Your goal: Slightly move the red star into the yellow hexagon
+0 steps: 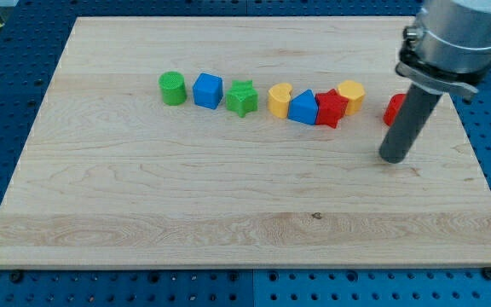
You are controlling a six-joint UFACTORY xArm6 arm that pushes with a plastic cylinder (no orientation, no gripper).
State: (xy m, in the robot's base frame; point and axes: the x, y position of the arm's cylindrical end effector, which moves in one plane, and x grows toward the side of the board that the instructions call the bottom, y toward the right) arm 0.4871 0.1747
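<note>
1. Far to the view's left of my tip: green cylinder [172, 88], blue cube [208, 89], green star [242, 98], strung along the tabletop [143, 205].
2. Nearer: yellow block [280, 99], blue block [303, 107], red star [331, 109] touching yellow hexagon [351, 95] already.
3. My tip [393, 159] planted right of them, below-left of a half-hidden red block [394, 109]; no fingers here, just a rod.

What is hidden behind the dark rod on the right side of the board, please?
A red block peeks out at the rod's left edge. The rod covers the rest, so its shape cannot be told. My tip rests below it.
</note>
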